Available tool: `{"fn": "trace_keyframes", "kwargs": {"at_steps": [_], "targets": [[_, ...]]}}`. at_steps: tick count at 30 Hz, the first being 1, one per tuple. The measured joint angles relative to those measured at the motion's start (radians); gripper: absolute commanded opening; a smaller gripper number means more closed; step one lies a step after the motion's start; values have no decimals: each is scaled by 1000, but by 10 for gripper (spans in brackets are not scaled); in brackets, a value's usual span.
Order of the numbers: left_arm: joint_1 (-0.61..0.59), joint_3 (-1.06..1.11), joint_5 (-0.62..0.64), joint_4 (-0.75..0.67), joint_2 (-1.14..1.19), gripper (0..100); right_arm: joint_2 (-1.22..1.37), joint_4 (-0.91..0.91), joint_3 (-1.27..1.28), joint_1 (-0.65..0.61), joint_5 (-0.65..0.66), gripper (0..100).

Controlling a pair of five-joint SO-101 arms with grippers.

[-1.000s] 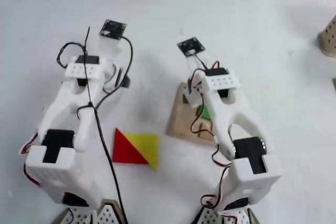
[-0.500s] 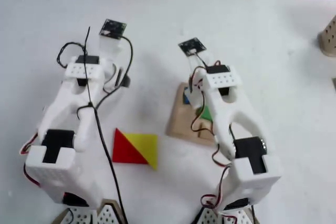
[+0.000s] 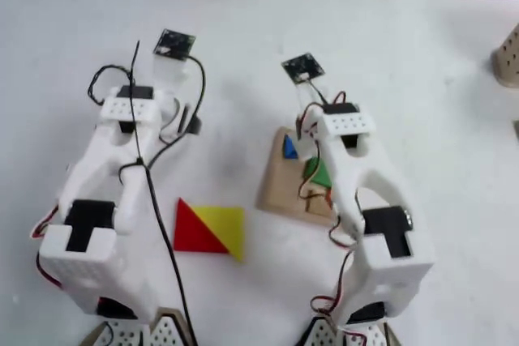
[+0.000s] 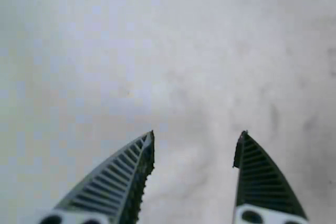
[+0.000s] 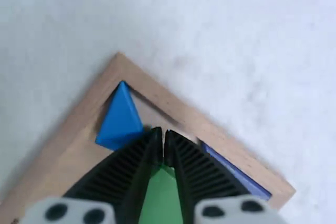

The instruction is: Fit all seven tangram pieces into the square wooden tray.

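My right pincer [image 5: 161, 132], closed on nothing, hangs over the square wooden tray [image 5: 157, 95], whose corner holds a small blue triangle [image 5: 119, 116] beside a green piece [image 5: 163, 192], while the red triangle [image 3: 193, 227] and yellow triangle [image 3: 225, 224] lie outside on the white tabletop [image 3: 405, 54] and my left pincer [image 4: 193, 140] gapes empty.

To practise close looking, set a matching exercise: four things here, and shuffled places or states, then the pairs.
1 blue triangle
2 red triangle
3 left gripper
4 right gripper

A open, over bare table
B shut, above the tray
C in a tray corner
D on the table, touching the yellow piece

Pairs: 1-C, 2-D, 3-A, 4-B
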Motion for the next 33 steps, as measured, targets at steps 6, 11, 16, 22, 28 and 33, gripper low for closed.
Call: {"fn": "trace_keyframes", "kwargs": {"at_steps": [6,11,16,22,28,33], "targets": [[0,0,0,0,0,248,35,54,-48,20,0,19],[0,0,0,0,0,248,-60,115,-12,-2,0,19],[0,0,0,0,0,248,-77,94,54,-41,31,19],[0,0,0,0,0,248,-77,77,54,17,54,19],[0,0,0,0,0,248,-77,57,54,61,54,19],[0,0,0,0,0,248,-68,64,54,54,63,19]]}}
